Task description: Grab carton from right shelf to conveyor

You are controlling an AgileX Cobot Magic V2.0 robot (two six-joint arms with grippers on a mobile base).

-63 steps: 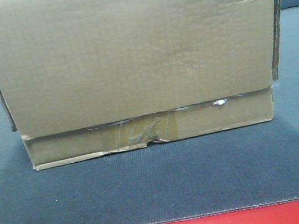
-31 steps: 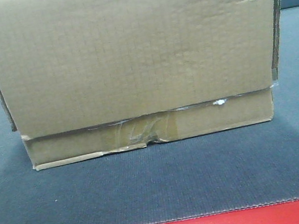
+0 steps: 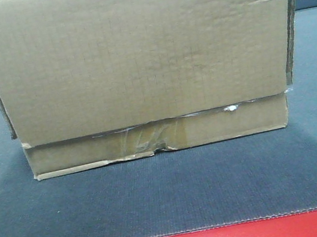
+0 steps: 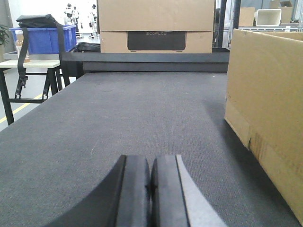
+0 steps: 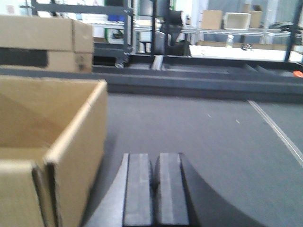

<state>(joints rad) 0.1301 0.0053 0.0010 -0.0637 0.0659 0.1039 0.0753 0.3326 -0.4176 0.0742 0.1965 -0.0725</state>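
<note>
Left wrist view, left tool [image 4: 150, 176] pressed together, holding nothing, low over the conveyor [image 4: 132, 113], carton [image 4: 267, 109] resting on the belt just to its right, right tool [image 5: 154, 182] also pressed together, empty, carton at its left.

My left gripper [image 4: 150, 182], two matte black rectangular rubbery pads w/ rounded top corners, smooth dark grey curved shoulders flaring outward, my right gripper [image 5: 154, 184], same black pads, same grey curved shoulders, no markings visible
</note>
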